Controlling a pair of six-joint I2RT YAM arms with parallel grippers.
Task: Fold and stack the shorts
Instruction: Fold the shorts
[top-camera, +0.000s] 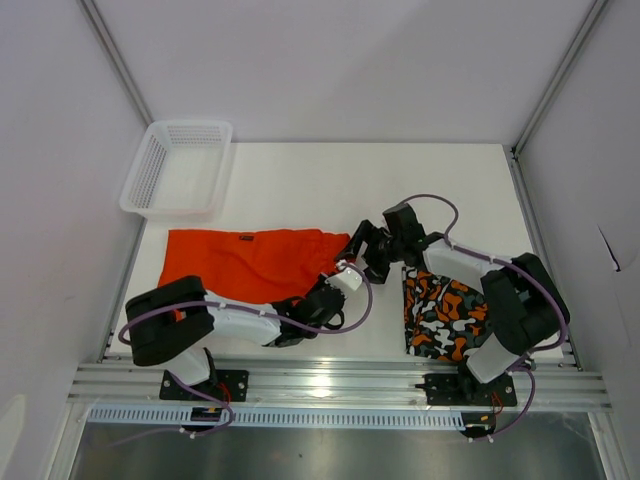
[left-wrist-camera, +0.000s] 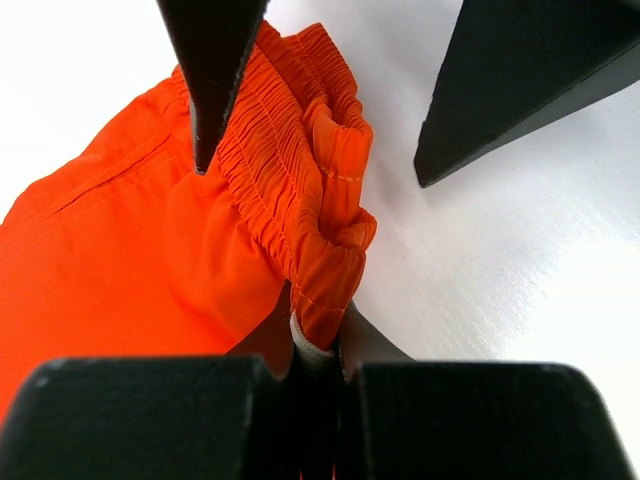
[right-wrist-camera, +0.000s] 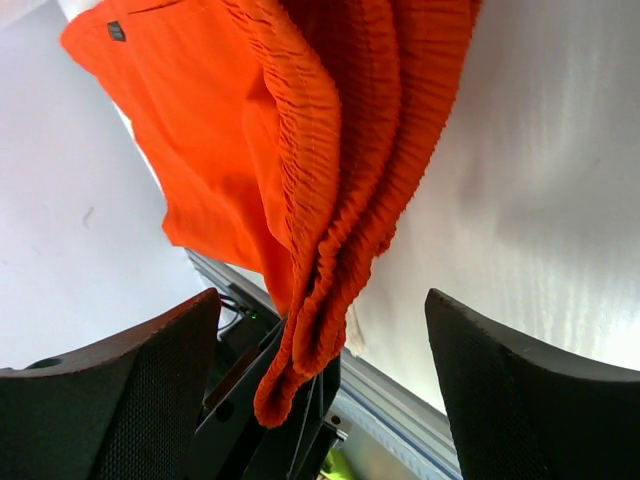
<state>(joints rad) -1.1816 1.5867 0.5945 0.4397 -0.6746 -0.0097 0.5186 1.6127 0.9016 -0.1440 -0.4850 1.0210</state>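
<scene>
2 grippers: L gripper (left-wrist-camera: 320, 345) clamped on orange shorts (top-camera: 250, 262) waistband; R gripper (right-wrist-camera: 320, 300) wide apart.

The orange shorts (top-camera: 250, 262) were matt cloth with a ribbed waistband; the patterned shorts (top-camera: 445, 315) were cloth too. The bench (top-camera: 330, 190) looked smooth; the basket (top-camera: 145, 175) was plastic mesh.

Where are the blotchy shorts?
In the top view, the blotchy shorts lie on the table's near right, beside the right arm, apart from the orange shorts on the left.
</scene>
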